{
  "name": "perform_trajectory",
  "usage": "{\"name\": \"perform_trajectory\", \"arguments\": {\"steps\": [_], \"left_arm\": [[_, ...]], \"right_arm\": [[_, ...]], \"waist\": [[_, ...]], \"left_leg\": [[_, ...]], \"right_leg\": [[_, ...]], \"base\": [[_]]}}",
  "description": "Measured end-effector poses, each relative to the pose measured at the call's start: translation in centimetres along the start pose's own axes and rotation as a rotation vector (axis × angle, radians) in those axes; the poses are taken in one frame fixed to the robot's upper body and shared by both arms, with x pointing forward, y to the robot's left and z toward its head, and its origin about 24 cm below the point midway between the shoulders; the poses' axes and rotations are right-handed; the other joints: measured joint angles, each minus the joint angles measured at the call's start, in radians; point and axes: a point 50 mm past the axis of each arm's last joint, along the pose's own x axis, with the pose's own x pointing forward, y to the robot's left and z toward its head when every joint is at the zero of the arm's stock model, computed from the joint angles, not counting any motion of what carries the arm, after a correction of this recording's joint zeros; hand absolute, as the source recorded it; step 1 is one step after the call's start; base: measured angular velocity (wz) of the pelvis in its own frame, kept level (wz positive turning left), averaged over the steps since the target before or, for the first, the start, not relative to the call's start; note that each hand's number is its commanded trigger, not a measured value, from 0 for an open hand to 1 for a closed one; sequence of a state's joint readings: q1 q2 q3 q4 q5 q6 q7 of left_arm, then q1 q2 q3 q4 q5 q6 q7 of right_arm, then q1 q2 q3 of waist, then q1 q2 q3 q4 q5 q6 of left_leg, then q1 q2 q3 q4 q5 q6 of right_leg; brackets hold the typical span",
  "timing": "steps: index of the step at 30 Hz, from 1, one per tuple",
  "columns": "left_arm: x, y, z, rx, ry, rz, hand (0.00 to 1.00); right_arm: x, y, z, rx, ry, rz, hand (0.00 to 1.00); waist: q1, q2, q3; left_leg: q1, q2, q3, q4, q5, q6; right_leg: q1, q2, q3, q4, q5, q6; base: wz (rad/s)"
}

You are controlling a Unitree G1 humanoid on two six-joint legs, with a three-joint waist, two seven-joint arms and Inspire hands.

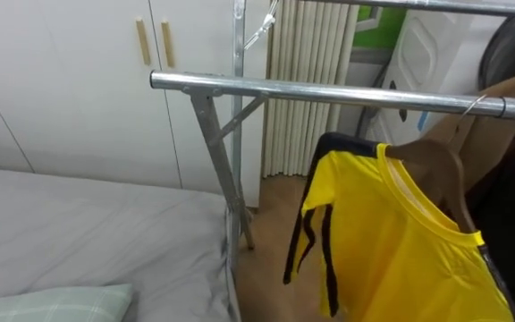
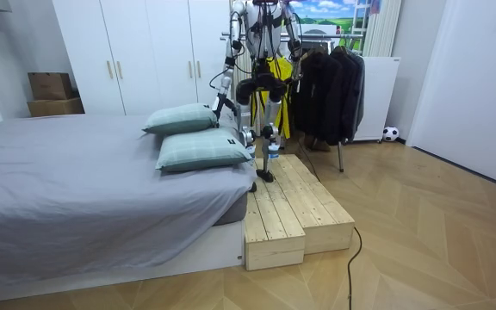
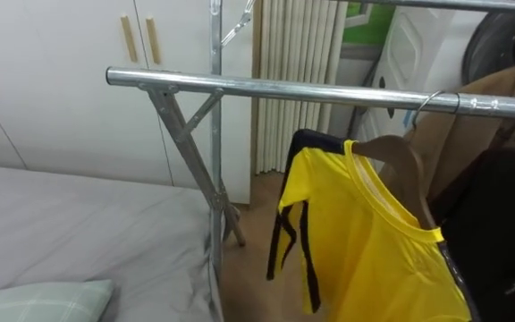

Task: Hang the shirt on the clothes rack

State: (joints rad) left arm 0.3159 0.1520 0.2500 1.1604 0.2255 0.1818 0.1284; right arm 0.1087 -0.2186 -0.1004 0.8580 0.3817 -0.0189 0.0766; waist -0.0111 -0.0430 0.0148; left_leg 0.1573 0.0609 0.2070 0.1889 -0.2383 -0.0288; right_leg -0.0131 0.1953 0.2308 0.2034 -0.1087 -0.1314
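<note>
A yellow shirt [image 1: 401,250] with dark trim hangs on a wooden hanger [image 1: 436,165]. The hanger's wire hook [image 3: 432,97] sits over the metal clothes rail [image 1: 329,91], to the right of the rail's slanted brace. No hand touches the shirt. In the room view I stand on a wooden platform [image 2: 291,207] beside the bed, facing the rack, with the yellow shirt [image 2: 275,73] in front of me. My left hand [image 2: 221,102] hangs low on the bed side. My right hand [image 2: 299,76] is down by the dark coats.
A grey bed [image 1: 79,224] with a pale green pillow [image 1: 52,304] lies to my left. White wardrobe doors [image 1: 79,72] stand behind it. A brown coat [image 1: 508,116] and dark coats [image 2: 330,86] crowd the rail's right end. The rail's left part is bare.
</note>
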Motion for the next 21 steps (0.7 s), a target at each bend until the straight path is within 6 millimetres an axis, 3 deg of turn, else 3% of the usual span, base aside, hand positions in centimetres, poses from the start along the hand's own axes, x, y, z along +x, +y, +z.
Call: {"name": "perform_trajectory", "arguments": {"steps": [4, 14, 21], "left_arm": [[0.0, -0.3, -0.1, -0.003, 0.003, -0.007, 0.0], [-0.1, -0.8, 0.2, 0.01, -0.001, -0.027, 0.0], [-0.1, -1.0, 0.5, 0.019, -0.009, -0.032, 0.0]], "right_arm": [[-0.2, 0.3, -0.7, -0.032, 0.008, 0.006, 0.0], [-1.8, -0.7, -6.6, -0.136, 0.24, -0.035, 0.0], [-2.5, -0.4, -8.7, -0.11, 0.314, -0.049, 0.0]], "waist": [[-0.012, 0.009, -0.0003], [-0.015, 0.026, -0.0053], [-0.019, 0.034, -0.0033]], "left_leg": [[-0.007, 0.0, 0.005, 0.0, 0.0, 0.0], [-0.014, 0.0, 0.017, -0.002, 0.0, 0.0], [-0.024, -0.001, 0.002, -0.004, 0.0, 0.001]], "right_leg": [[-0.007, 0.0, 0.001, -0.002, 0.008, -0.002], [-0.017, 0.0, 0.003, 0.002, 0.012, -0.002], [-0.031, 0.004, 0.016, 0.002, 0.02, 0.013]], "base": [[0.0], [0.0], [-0.06]]}}
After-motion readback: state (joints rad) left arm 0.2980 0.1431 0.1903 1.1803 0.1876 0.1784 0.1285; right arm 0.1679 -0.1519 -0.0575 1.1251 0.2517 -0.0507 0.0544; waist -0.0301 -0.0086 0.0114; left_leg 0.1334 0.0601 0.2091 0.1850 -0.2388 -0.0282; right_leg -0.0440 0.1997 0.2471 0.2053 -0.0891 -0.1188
